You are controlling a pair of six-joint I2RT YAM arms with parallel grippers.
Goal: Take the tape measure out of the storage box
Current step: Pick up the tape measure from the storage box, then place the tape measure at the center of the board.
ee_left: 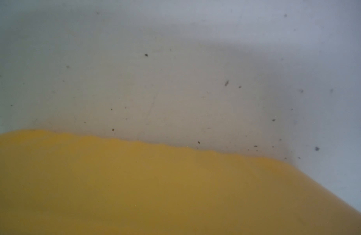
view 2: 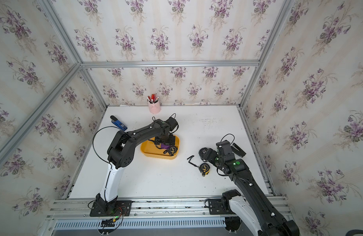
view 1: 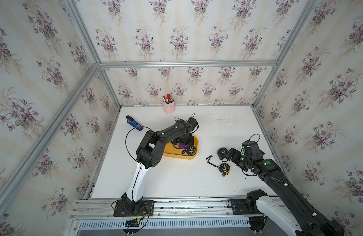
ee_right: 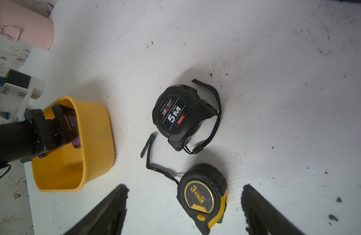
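left tool (view 1: 182,143) sits deep in the storage box (view 1: 169,152) over a purple item (view 1: 183,146), its grip impossible to tell; the tape measure (view 1: 190,150) lies beside it in the box. it may pinch the wrong thing or tip the box; right tool (ee_right: 184,188) gapes empty

The storage box (view 1: 177,155) is a shallow yellow plastic tub, rectangular with rounded corners, standing upright and open on the white table (view 1: 176,179) left of the middle. In both top views a black-and-yellow tape measure (view 1: 190,150) lies flat in its right end, face up, beside a purple object (view 1: 183,146) that is mostly hidden. Two more tape measures lie flat on the table well right of the box, close together. One is an all-black tape measure (ee_right: 172,116) marked 5M, with its black wrist strap curled round it. The nearer is a yellow-trimmed tape measure (ee_right: 202,195) marked 3m, its strap trailing toward the box.
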